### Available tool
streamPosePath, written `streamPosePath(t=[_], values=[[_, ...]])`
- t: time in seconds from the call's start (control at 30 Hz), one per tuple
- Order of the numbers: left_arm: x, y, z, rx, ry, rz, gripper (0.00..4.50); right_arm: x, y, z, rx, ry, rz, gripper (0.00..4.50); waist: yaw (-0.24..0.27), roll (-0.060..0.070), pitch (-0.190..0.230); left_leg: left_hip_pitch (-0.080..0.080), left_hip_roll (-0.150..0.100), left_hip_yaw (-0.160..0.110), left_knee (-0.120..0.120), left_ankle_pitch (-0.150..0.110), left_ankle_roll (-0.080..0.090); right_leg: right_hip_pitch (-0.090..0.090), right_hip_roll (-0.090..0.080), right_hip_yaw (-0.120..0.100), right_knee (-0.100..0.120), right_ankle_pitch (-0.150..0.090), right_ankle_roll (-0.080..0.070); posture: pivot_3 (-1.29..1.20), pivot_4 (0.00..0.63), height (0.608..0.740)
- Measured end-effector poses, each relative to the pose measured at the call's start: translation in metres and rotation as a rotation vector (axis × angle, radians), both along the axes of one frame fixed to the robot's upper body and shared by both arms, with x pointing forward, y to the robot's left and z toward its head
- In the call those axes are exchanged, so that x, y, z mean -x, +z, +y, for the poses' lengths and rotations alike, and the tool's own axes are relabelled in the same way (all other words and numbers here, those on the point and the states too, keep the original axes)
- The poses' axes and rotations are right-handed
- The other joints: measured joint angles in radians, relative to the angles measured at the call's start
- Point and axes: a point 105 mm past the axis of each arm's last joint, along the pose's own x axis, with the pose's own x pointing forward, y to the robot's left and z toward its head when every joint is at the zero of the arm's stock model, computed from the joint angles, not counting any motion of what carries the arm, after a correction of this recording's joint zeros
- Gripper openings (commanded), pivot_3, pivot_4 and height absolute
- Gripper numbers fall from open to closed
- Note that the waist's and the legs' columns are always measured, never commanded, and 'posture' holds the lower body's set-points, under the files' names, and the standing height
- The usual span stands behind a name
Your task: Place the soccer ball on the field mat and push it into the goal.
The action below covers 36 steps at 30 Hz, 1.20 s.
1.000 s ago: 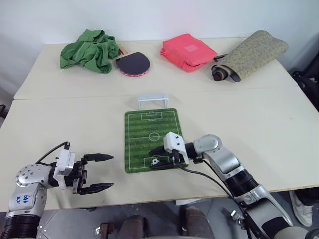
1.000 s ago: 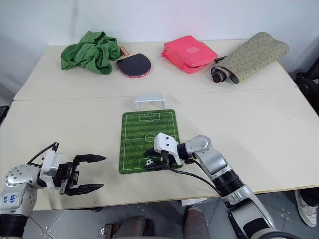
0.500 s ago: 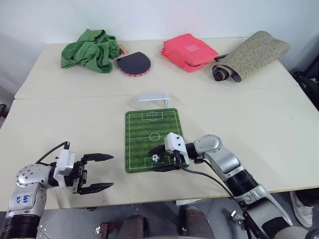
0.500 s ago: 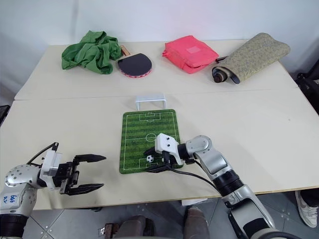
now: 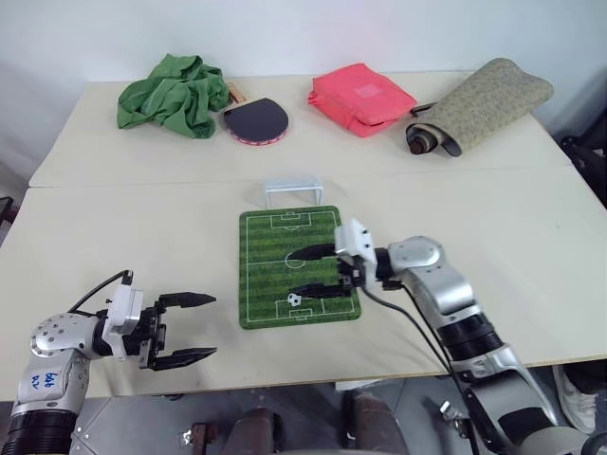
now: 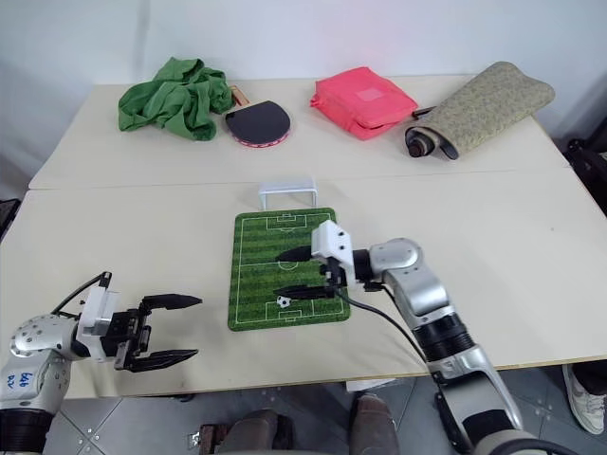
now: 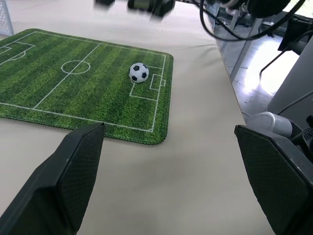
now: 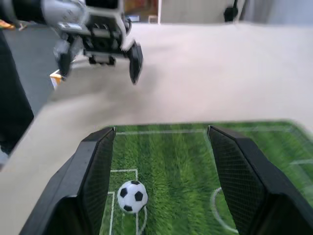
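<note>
- Right gripper (image 5: 310, 271) hangs over the field mat (image 5: 266, 284), fingers spread wide and holding nothing, so the ball's free to roll.
- Soccer ball (image 5: 295, 300) sits on the mat's near penalty box, just below those fingers.
- Goal (image 5: 291, 191) waits at the far edge; guessing a push comes next.
- Left gripper (image 5: 183, 329) is parked off-mat, open too.

Ball (image 5: 295, 300) on mat (image 5: 275, 265) near its 6 o'clock edge; goal (image 5: 292, 191) just beyond mat's 12 o'clock edge; cloth (image 5: 169, 95), paddle (image 5: 252, 120), pouch (image 5: 360, 98), rolled mat (image 5: 479, 93) along table's (image 5: 531, 237) 12 o'clock side.
</note>
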Motion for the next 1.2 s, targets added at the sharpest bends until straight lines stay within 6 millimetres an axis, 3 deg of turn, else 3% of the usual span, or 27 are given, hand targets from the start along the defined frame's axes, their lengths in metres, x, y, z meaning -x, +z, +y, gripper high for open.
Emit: streamPosePath(t=[0.1, 0.23, 0.3, 0.53, 0.9, 1.2], values=[[-0.002, 0.003, 0.002, 0.005, 0.007, -0.012, 4.50, 0.021, -0.005, -0.008, 0.017, 0.046, 0.013, 1.82, 0.000, 0.000, 0.000, 0.000, 0.001, 0.000, -0.001, 0.000, -0.001, 0.000, 0.000, -0.001, 0.000, 0.000, 0.000, 0.00, 0.150, 0.740], [-0.003, 0.005, 0.007, 0.016, 0.029, -0.013, 4.50, 0.041, -0.033, -0.024, 0.095, 0.019, 0.056, 0.41, 0.001, -0.001, 0.000, 0.000, 0.000, 0.001, -0.001, 0.000, 0.000, 0.000, 0.000, 0.000, -0.001, 0.000, 0.000, 0.00, 0.150, 0.740], [-0.004, 0.005, 0.009, 0.020, 0.037, -0.007, 4.50, 0.046, -0.044, -0.030, 0.130, 0.001, 0.043, 0.05, 0.001, -0.001, 0.000, 0.001, 0.000, 0.002, -0.001, 0.000, 0.000, 0.000, 0.000, 0.000, 0.000, 0.000, 0.000, 0.00, 0.150, 0.740], [-0.004, 0.006, 0.012, 0.036, 0.056, 0.011, 4.50, 0.069, -0.083, -0.036, 0.189, -0.016, 0.009, 0.05, 0.001, -0.001, 0.000, 0.001, 0.000, 0.002, -0.001, 0.000, 0.000, 0.000, 0.000, 0.000, 0.000, 0.000, 0.000, 0.00, 0.150, 0.740], [-0.007, 0.010, 0.014, 0.033, 0.068, 0.015, 4.50, 0.052, -0.068, 0.026, 0.079, -0.023, -0.037, 0.05, 0.001, -0.002, 0.000, 0.001, 0.004, 0.003, 0.000, -0.001, -0.002, -0.001, 0.004, 0.001, 0.000, 0.000, -0.003, 0.00, 0.150, 0.740], [-0.007, 0.015, 0.010, 0.028, 0.057, -0.001, 4.50, 0.038, -0.077, 0.035, 0.121, -0.118, 0.026, 0.05, -0.001, -0.002, 0.000, 0.001, 0.005, 0.003, 0.000, -0.001, -0.002, -0.001, 0.005, 0.001, 0.000, 0.000, -0.003, 0.00, 0.150, 0.740]])
